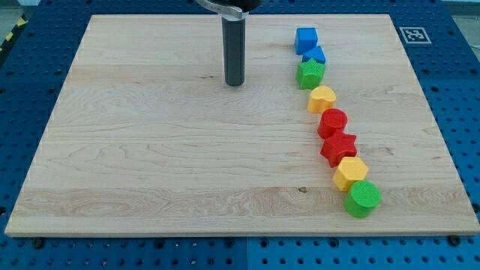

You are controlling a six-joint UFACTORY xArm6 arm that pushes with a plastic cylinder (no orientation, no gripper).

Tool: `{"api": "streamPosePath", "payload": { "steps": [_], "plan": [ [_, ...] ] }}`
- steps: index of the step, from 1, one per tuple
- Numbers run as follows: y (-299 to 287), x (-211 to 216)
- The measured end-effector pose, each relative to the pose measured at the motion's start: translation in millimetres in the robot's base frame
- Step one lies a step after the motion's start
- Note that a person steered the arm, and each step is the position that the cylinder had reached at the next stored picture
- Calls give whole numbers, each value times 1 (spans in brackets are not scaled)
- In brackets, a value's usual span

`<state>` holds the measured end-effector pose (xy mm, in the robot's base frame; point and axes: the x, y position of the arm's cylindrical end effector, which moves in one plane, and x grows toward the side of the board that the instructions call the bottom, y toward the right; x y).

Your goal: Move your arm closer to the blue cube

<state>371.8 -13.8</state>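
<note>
Wooden board (150,150) fills the view, pale grain on a blue pegboard bench (465,112), and my tip (235,83) sits on the bare wood in the upper middle, touching no block. It's a plain dark rod — nothing to open or close, and it holds nothing.

Off to the view's right of my tip, well apart from it, stands the blue cube (306,38), at the very top of a curving line of blocks. Just below it and touching, or all but touching, comes a second blue block (315,54), shape hard to make out, half tucked behind a green star-like block (310,73). Next down the line — a yellow block (322,98) with rounded lobes, then a red cylinder (333,121), then a red star (338,148) pressed close under it. A yellow hexagon (350,173) follows, and a green cylinder (363,198) closes the chain near the board's bottom right.

Up in the board's top right corner sits a small black-and-white marker tag (414,34).
</note>
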Motion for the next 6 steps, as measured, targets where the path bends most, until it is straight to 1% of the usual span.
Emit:
{"api": "streamPosePath", "payload": {
  "steps": [1,2,3,4,6],
  "plan": [
    [0,0],
    [0,-14],
    [-3,-69],
    [17,-114],
    [31,-136]
  ]
}}
